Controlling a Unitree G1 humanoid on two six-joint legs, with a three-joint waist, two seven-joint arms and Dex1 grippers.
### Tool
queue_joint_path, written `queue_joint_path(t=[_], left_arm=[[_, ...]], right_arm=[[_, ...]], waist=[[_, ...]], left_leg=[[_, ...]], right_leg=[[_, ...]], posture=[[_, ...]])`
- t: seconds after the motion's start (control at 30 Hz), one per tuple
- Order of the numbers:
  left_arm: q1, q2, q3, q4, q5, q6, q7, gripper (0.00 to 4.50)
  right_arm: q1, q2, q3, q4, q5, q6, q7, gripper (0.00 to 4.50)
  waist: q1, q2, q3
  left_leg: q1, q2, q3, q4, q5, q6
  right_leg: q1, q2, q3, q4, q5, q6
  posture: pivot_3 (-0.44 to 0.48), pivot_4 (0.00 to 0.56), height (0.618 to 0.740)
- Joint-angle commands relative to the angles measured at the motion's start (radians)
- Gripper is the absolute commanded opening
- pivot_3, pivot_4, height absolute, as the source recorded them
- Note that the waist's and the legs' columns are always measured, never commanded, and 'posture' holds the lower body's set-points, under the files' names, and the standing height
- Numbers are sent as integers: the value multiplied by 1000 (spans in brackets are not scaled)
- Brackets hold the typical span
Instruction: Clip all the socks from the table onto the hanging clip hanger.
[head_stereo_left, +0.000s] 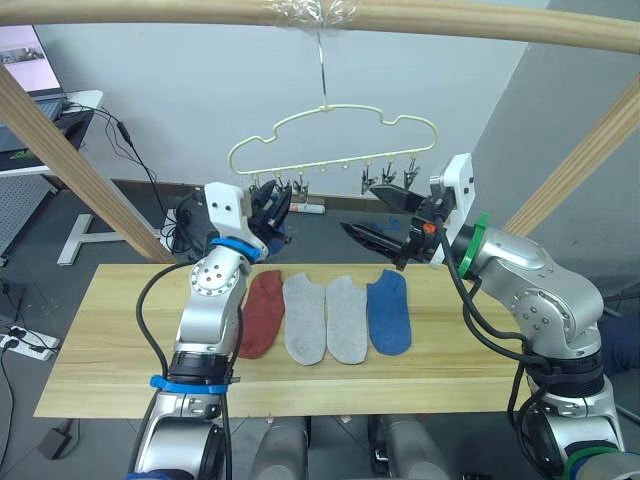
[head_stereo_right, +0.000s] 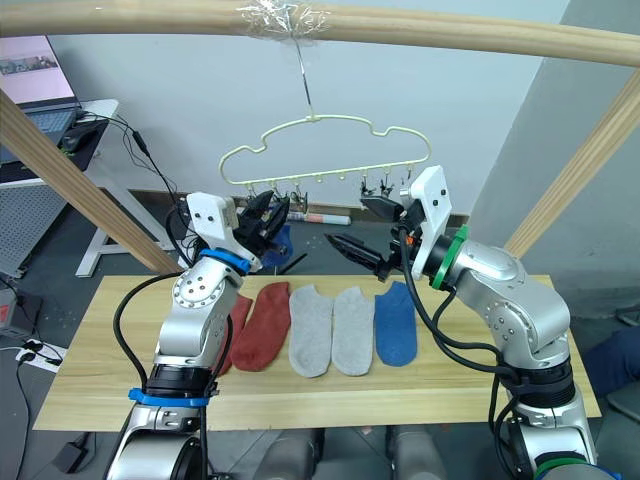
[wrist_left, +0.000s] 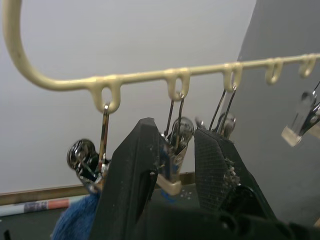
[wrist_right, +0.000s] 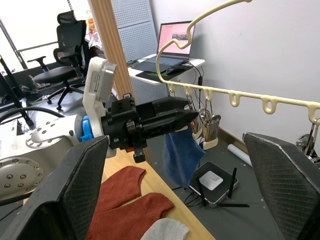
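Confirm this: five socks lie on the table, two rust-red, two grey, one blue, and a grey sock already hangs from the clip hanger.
The hanging one is wrong. The right wrist view shows a blue sock hanging from the clip hanger, not grey. The five socks on the table are as you said.

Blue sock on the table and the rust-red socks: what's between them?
Two light grey socks lie side by side between the blue sock and the rust-red socks, as both eye views show.
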Motion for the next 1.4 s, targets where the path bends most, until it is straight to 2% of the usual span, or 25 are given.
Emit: queue_joint_path(t=[0.03, 0.53, 0.93, 1.4], left_arm=[[4, 4, -10, -28, 26, -10, 11, 1459], [-26, -26, -14, 13, 29, -16, 13, 1459], [-68, -14, -13, 69, 43, -63, 2, 1459], [-86, -9, -15, 101, 71, -107, 18, 1459]], right_arm=[[5, -5, -9, -38, 5, -15, 1, 4500], [8, -6, -9, -50, 9, -8, -6, 4500], [15, -1, -7, -69, 13, -6, -21, 4500], [14, -3, -5, -71, 15, -5, -21, 4500]], waist=[[0, 0, 0], [0, 0, 0], [-1, 0, -1], [-1, 0, -2]], left_leg=[[0, 0, 0, 0, 0, 0], [0, 0, 0, 1, 0, 0], [0, 0, 2, 1, 1, 1], [0, 0, 2, 2, 2, 1]], right_leg=[[0, 0, 0, 0, 0, 0], [0, 0, 0, 0, 1, 0], [0, 1, 1, 0, 4, -1], [0, 1, 1, 0, 6, 0]], posture=[[66, 212, 740], [48, 201, 740], [42, 180, 740], [37, 182, 740]])
